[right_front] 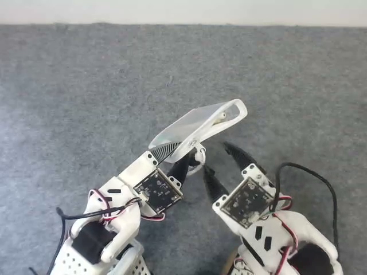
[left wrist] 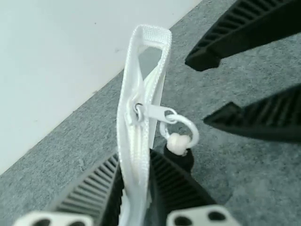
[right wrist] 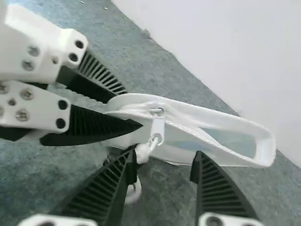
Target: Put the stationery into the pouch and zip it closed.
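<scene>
Left tool (left wrist: 136, 162) pinches the soft, light-looking white-and-clear zip pouch (right_front: 200, 123) above the grey table (right_front: 86, 86); right tool (right wrist: 164, 160), spread, flanks its metal pull tab (right wrist: 156, 127) (likely the best hold, small and slippery).

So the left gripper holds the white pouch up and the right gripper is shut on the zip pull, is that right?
No: the right gripper is open beside the zip pull, as the right wrist view shows. The left gripper does hold the pouch up.
</scene>
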Controlling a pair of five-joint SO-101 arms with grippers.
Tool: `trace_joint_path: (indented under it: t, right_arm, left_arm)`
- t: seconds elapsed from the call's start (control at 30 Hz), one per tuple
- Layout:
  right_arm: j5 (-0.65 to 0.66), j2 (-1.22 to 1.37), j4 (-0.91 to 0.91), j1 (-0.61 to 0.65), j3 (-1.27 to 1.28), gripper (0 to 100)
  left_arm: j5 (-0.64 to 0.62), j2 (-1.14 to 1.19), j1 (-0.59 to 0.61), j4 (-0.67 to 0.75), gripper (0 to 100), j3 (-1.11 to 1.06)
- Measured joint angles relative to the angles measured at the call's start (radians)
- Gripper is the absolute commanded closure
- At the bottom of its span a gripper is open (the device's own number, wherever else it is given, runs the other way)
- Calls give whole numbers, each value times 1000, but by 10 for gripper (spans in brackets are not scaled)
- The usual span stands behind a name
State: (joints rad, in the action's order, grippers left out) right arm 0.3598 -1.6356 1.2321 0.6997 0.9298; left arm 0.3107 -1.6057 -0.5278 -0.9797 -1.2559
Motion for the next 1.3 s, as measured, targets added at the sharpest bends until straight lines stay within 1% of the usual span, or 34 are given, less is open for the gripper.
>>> trace_joint_path:
  t: [0.1, 0.2, 0.43, 0.63, 0.7, 0.83, 1.1, 1.3]
  right_arm:
    - [-14, 0, 0, 31, -3, 812]
    - [-25, 0, -9, 35, -2, 812]
    - [-25, 3, -153, 35, 129, 815]
    - [-26, 2, -198, 35, 150, 816]
    - [-26, 2, -221, 12, 166, 831]
    - [-26, 2, -279, -37, 210, 893]
    - [-28, 11, -298, -43, 213, 892]
    - [-29, 121, -345, -41, 213, 900]
  left_arm:
    - [0, 0, 0, 0, 991, 0]
    - [0, 0, 0, 0, 991, 0]
    - [0, 0, 0, 0, 991, 0]
    - [0, 0, 0, 0, 991, 0]
    - [0, 0, 0, 0, 991, 0]
    - [0, 0, 0, 0, 991, 0]
    - [0, 0, 0, 0, 991, 0]
    - [0, 0, 2, 0, 991, 0]
